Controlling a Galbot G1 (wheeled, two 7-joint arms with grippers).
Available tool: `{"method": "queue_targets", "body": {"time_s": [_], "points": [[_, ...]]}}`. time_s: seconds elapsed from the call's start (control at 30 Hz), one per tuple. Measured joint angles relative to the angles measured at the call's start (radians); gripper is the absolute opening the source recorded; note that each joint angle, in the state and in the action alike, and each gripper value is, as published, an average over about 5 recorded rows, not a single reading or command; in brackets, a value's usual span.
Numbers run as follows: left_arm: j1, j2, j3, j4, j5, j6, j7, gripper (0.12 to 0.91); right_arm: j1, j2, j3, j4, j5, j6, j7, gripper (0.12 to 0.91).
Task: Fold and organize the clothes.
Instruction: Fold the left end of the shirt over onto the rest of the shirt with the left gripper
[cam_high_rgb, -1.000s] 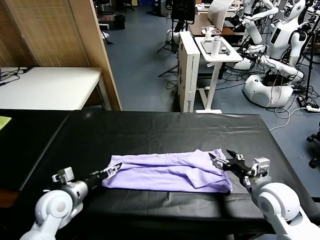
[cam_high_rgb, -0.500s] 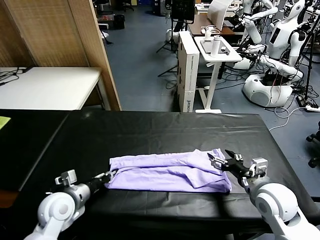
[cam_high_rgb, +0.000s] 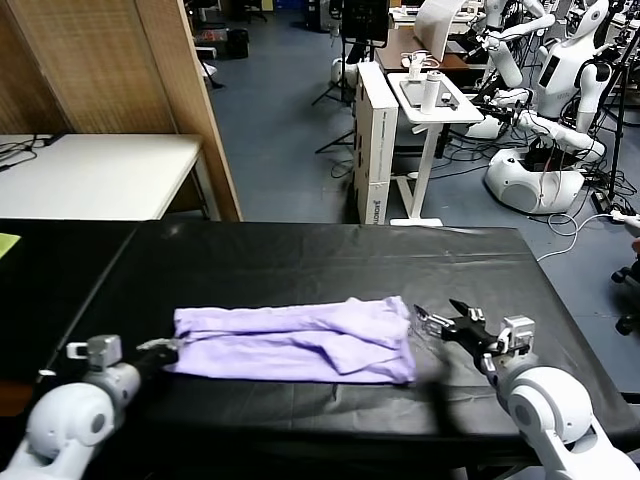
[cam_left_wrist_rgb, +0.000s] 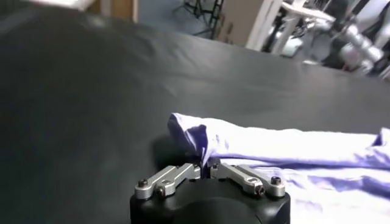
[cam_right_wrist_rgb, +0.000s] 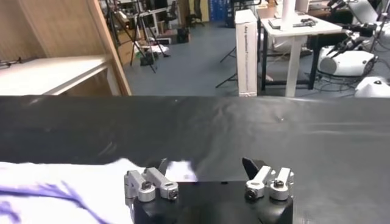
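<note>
The clothes are one lavender T-shirt (cam_high_rgb: 295, 340), folded into a long strip across the near part of the black table (cam_high_rgb: 330, 255). My left gripper (cam_high_rgb: 165, 348) is shut on the strip's left end. In the left wrist view that gripper (cam_left_wrist_rgb: 205, 170) pinches a fold of the shirt (cam_left_wrist_rgb: 286, 148) between its jaws. My right gripper (cam_high_rgb: 440, 322) stands open just right of the strip's right end, a little apart from it. The right wrist view shows this gripper (cam_right_wrist_rgb: 207, 165) empty, with the shirt (cam_right_wrist_rgb: 61, 185) beyond one finger.
A white table (cam_high_rgb: 90, 175) and a wooden panel (cam_high_rgb: 190, 110) stand at the back left. A white stand (cam_high_rgb: 430, 100) with a bottle is beyond the table's far edge. Other robots (cam_high_rgb: 560, 90) crowd the back right. Something yellow-green (cam_high_rgb: 6, 243) lies at the left edge.
My left gripper has shut on the shirt's left end and drawn back to the left. The whole strip has slid left, away from the right gripper, which has stayed put and open.
</note>
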Motion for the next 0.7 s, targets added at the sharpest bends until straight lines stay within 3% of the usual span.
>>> {"method": "queue_targets", "body": {"time_s": [0.2, 0.3, 0.5, 0.7], "points": [[0.050, 0.087, -0.086, 0.005, 0.116, -0.061, 0.010, 0.187, -0.007, 0.016, -0.001, 0.001, -0.009, 0.002, 0.000, 0.907], [0.056, 0.095, -0.095, -0.011, 0.114, -0.064, -0.001, 0.187, -0.016, 0.023, 0.003, 0.005, -0.017, 0.003, 0.001, 0.907], [0.022, 0.040, -0.048, -0.080, -0.039, -0.003, -0.073, 0.187, -0.041, 0.026, 0.020, 0.016, -0.035, 0.014, 0.000, 0.907], [-0.033, -0.046, 0.041, -0.132, -0.205, -0.002, -0.143, 0.187, -0.069, 0.039, 0.039, 0.018, -0.059, 0.022, -0.003, 0.907]]}}
